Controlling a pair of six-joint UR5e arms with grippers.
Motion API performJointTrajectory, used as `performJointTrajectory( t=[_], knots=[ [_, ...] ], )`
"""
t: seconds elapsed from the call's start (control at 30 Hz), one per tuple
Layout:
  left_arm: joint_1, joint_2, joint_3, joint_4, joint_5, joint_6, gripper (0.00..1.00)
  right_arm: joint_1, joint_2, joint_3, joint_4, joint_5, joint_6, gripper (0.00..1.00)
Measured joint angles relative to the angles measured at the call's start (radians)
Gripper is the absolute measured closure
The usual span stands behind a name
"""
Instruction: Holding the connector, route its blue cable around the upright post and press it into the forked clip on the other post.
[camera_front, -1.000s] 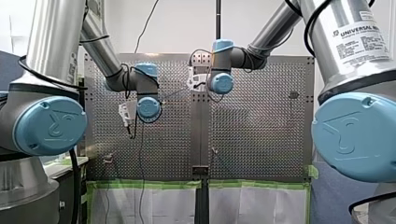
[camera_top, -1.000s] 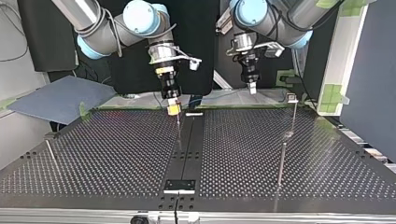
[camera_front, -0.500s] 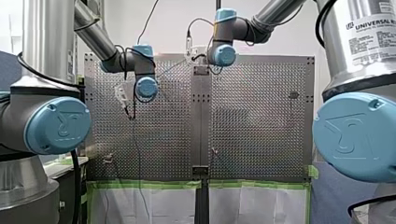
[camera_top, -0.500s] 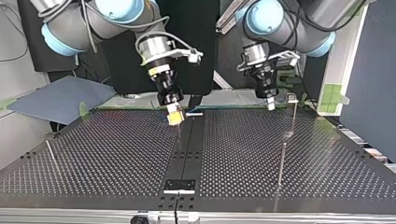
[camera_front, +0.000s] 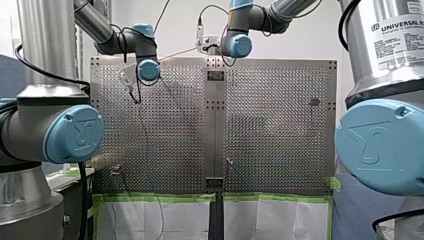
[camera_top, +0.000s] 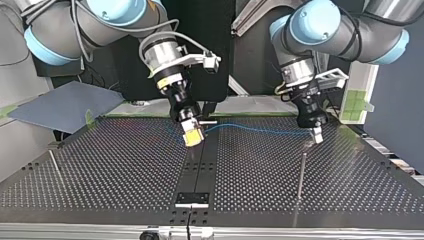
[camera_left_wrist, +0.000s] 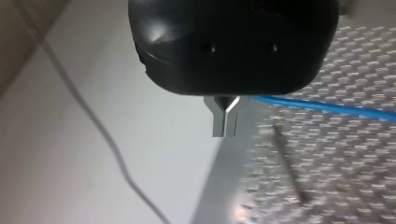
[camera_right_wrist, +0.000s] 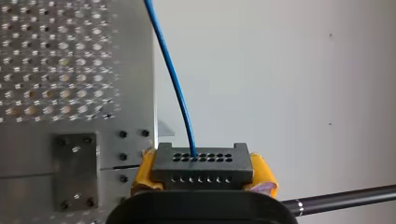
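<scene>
Connector (camera_right_wrist: 201, 165), black, was gripped in my yellow-padded right pincer (camera_top: 192, 136) above the middle of the surface's (camera_top: 125, 165) edge nearest the arms; its blue cable (camera_top: 260, 130) was stretched across to my left pincer (camera_left_wrist: 224, 123), closed on it.

We saw the perforated table (camera_top: 115, 165) split by a dark centre strip (camera_top: 205, 160) running from its near edge to its far edge in the top view, with a small black plate (camera_top: 192, 199) on that strip by the near edge. A blue-grey sheet (camera_top: 60, 105) lay off the far left corner. In the front view, green tape (camera_front: 155, 197) lined the table's lower edge above white sheets (camera_front: 160, 220).
</scene>
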Motion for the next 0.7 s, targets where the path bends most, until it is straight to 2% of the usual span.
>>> performJointTrajectory(
  t=[0.27, 0.5, 0.7],
  knots=[
    [0.076, 0.066, 0.076, -0.076, 0.076, -0.019, 1.0, -0.006, 0.016, -0.054, 0.019, -0.028, 0.009, 1.0],
    [0.141, 0.064, 0.141, -0.136, 0.141, -0.02, 1.0, 0.001, 0.07, -0.112, 0.055, -0.037, 0.012, 1.0],
    [0.192, 0.021, 0.192, -0.162, 0.192, -0.027, 1.0, 0.003, 0.115, -0.157, 0.067, -0.037, 0.015, 1.0]
  ],
)
